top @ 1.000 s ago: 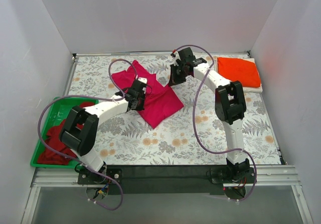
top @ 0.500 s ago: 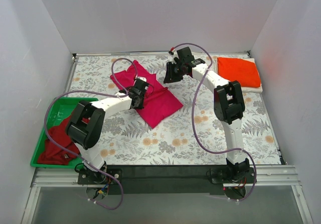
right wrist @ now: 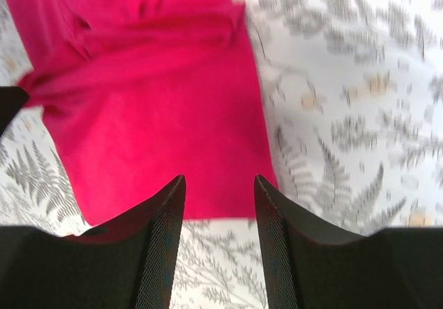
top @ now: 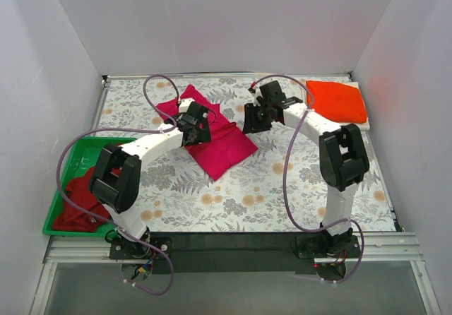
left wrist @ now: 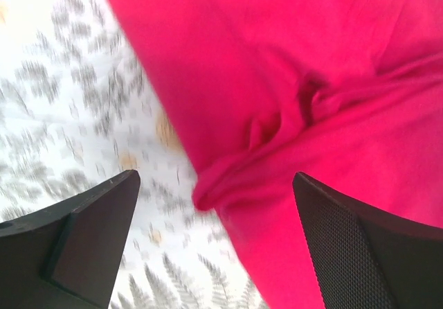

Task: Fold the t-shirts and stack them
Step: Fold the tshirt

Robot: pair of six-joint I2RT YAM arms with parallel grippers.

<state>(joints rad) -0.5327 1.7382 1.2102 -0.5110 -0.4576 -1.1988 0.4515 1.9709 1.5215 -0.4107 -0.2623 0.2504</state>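
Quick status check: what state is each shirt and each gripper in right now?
magenta-pink t-shirt: partly folded, lying loose, ungripped.
orange-red t-shirt: folded, stacked on the white t-shirt.
white t-shirt: bottom of the stack, mostly hidden.
darker red t-shirt: crumpled in the green tray.
left gripper: open, empty.
right gripper: open, empty.

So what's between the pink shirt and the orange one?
In the top view, only the right gripper and its arm hang between the pink shirt and orange shirt, over flowered tablecloth.

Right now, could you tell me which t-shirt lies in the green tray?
The dark red t-shirt, crumpled in the green tray; the magenta t-shirt and the orange t-shirt lie outside it.
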